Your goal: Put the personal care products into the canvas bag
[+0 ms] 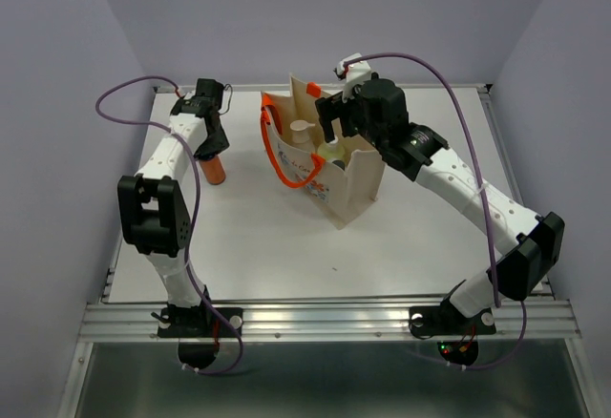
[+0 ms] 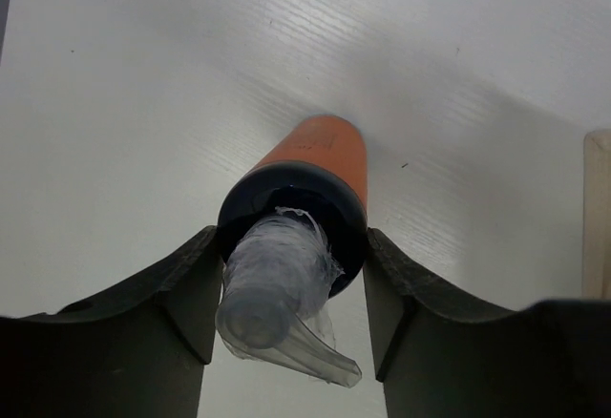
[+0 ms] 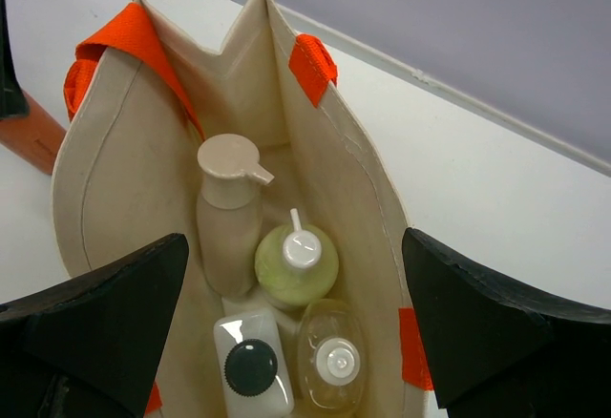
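- Setting: a white worktop boxed in by pale lilac walls, with both arms mounted at the near rail.
- The bag stands open mid-worktop. Four products stand inside it: tan bottle, green bottle, whitish bottle and amber bottle.
- The orange bottle stands upright on the worktop to the left of the bag, well apart from it. It is the only product outside.
- The left gripper straddles the bottle's dark cap, fingers at its sides. They clamp it.
- The right gripper hangs released and empty over the bag mouth.
- Step in hand, as judged: grasping the last bottle. The next move calls for a firm hold on the cap, a straight lift, then a carry rightward over the bag rim.
- Clearance: bare worktop lies between bottle and bag. The orange handle droops on the bottle's side and could snag. The right gripper occupies the mouth and should withdraw. Free room inside lies beyond the tan bottle.
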Controlling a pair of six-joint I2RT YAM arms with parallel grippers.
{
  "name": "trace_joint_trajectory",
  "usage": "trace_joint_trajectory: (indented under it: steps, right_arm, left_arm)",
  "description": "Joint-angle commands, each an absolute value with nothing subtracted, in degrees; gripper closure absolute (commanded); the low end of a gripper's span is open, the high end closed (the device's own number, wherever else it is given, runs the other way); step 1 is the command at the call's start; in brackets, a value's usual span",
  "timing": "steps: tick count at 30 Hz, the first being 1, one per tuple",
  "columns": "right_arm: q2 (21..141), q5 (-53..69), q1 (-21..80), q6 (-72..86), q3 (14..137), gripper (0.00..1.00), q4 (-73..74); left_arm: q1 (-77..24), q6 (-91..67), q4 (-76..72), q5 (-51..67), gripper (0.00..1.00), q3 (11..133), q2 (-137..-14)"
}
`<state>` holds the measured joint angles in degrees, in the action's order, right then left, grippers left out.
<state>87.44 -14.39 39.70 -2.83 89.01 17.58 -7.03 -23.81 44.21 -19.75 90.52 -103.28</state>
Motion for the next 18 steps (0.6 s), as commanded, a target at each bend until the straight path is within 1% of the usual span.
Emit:
trace_joint_trajectory:
  steps: [1,2,3,4,5,14,18]
  right_arm:
    - [84.73,-15.38,39.2,-3.6,88.33,0.0,15.91]
    - [84.47,-15.47,39.2,-3.6,88.24,0.0,15.91]
    - [84.29,-15.47,39.2,-3.52,88.07,0.0,15.91]
    - [83.85,-15.47,39.2,-3.52,87.81,0.0,16.0]
    - [83.67,-15.47,39.2,-3.43,87.72,0.0,15.91]
    - [81.74,-15.73,39.2,-2.02,85.78,0.0,15.91]
    - [80.86,-16.08,39.2,-1.76,84.82,0.0,16.0]
  left_arm:
    - [-6.68,-23.47,44.21,-19.43,0.63,92.02,-102.66]
    - [-6.68,-23.38,44.12,-19.16,0.73,92.37,-102.57]
    - [-6.68,-23.29,44.12,-18.9,0.81,92.46,-102.39]
    - [-6.68,-23.29,44.12,-18.98,0.96,92.63,-101.87]
    - [-6.68,-23.38,44.3,-18.98,1.0,93.07,-101.6]
    - [-7.03,-22.15,40.7,-17.05,1.0,94.04,-93.17]
    - [-8.0,-21.62,41.04,-17.23,1.0,98.08,-90.71]
